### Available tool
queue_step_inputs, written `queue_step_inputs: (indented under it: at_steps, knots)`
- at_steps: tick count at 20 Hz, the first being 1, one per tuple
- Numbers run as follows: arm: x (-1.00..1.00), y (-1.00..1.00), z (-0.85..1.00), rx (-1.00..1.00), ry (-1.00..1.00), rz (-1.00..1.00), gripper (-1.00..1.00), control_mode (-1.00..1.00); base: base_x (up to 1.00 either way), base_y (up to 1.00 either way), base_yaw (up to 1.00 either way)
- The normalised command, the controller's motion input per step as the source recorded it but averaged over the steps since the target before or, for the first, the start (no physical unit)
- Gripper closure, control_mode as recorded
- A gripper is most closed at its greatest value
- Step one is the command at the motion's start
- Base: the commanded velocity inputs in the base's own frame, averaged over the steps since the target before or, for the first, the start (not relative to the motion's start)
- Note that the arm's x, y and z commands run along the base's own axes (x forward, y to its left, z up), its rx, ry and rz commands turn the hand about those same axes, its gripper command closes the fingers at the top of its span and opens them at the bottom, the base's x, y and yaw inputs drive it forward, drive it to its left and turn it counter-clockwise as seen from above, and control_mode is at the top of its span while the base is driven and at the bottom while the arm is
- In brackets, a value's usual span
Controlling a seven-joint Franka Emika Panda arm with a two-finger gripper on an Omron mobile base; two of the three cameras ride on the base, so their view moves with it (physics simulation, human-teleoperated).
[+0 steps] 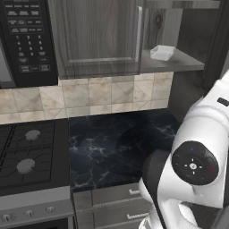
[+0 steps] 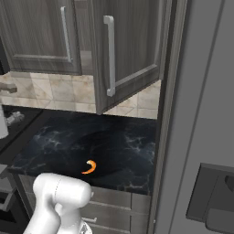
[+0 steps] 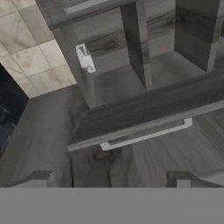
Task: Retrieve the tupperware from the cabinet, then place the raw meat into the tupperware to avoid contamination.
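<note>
The tool point(image 3: 109, 177) is spread wide and holds nothing. In the hand view the tupperware point(image 3: 85, 57) sits on the open cabinet point(image 3: 131, 52) shelf toward eleven o'clock, its long axis running twelve to six.

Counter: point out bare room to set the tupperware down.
The dark marble counter lies bare between the stove and the right wall. Toward its front edge lies the raw meat. The tupperware sits on the open cabinet shelf, bare shelf beside it.
</note>
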Motion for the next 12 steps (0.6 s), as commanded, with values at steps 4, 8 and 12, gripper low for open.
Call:
queue_step_inputs:
  at_steps: [4, 8, 12]
  knots:
    - [0.96, -0.02, -0.33, -0.08, 0.02, -0.01, -1.0, -1.0, 0.0, 0.0, 0.0]
    - [1.0, -0.06, -0.31, -0.05, 0.08, -0.01, -1.0, -1.0, 0.0, 0.0, 0.0]
    - [0.94, -0.24, -0.07, -0.01, 0.07, -0.11, -1.0, -1.0, 0.0, 0.0, 0.0]
